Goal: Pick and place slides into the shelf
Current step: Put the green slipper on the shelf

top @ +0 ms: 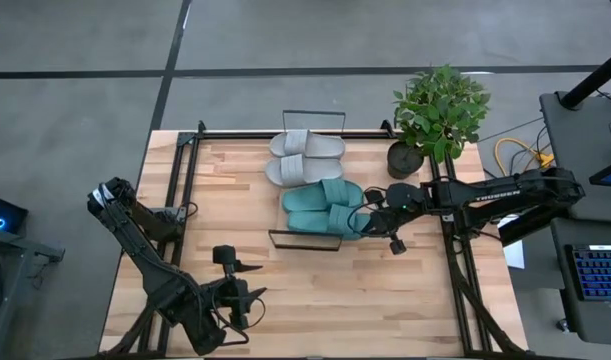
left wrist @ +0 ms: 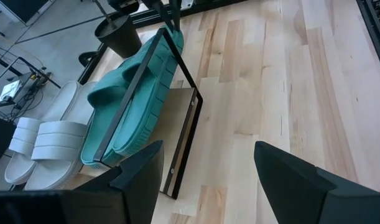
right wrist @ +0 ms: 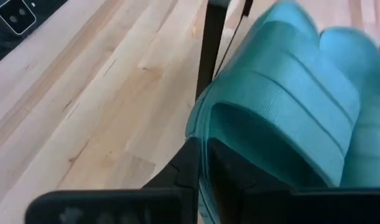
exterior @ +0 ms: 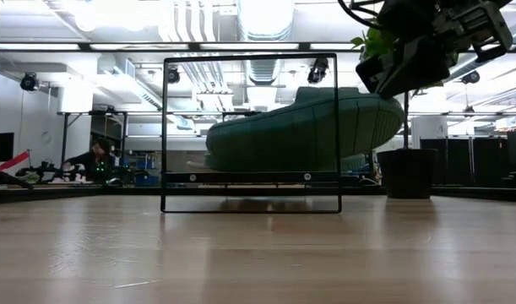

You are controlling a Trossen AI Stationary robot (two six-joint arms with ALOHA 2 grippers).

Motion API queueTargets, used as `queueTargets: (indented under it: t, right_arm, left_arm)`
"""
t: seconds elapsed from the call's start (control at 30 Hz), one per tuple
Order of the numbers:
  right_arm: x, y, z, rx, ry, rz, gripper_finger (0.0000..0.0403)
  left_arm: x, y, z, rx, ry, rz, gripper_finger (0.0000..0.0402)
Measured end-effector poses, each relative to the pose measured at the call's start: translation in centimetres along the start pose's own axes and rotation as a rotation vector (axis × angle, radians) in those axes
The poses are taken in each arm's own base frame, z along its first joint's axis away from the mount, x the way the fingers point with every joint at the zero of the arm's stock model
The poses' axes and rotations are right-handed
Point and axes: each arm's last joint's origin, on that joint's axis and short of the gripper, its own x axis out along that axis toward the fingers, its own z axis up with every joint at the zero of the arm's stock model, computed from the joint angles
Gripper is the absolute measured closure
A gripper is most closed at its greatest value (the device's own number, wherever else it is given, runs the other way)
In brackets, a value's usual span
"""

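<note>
Four slides sit in the shelf (top: 315,122) on a pale wooden desk (top: 425,300), with the right hand at the teal pair.

The butcher-block desk stands on a grey floor crossed by dark lines; a potted plant (top: 437,112) occupies its far right corner and black rails run along both sides. The grey slides (top: 303,158) lie at the far end of the wire-framed shelf, the teal slides (top: 325,208) at the near end. The right hand (top: 370,220) is closed on the side edge of the nearer teal slide. The left hand (top: 247,278) hovers well apart near the front left, its fingers (left wrist: 289,180) spread wide and holding nothing. Across the desk, the room shows ceiling ducts, strip lights and a person seated at a distant bench.
</note>
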Motion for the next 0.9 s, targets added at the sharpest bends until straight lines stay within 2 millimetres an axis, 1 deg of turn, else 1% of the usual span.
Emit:
queueTargets:
  t: [0.17, 0.3, 0.5, 0.63, 0.9]
  right_arm:
    - [-0.03, -0.04, 0.41, -0.062, -0.041, -0.006, 0.0356]
    - [-0.05, -0.12, 0.6, -0.075, -0.058, -0.023, 0.0329]
    - [-0.1, -0.54, 0.69, -0.121, -0.036, -0.158, 0.0291]
    - [-0.14, -0.79, 0.62, -0.186, 0.002, -0.246, 0.0275]
    - [0.18, -0.87, 0.55, -0.249, 0.02, -0.249, 0.026]
  left_arm:
    - [0.0, 0.0, 0.0, 0.0, 0.0, 0.0, 0.0166]
    - [0.0, 0.0, 0.0, 0.0, 0.0, 0.0, 0.0166]
    - [0.0, -0.01, 0.01, -0.001, -0.001, 0.0, 0.0166]
    - [0.0, -0.01, 0.01, -0.001, -0.001, 0.0, 0.0166]
    - [0.0, -0.01, 0.01, -0.003, -0.001, -0.001, 0.0166]
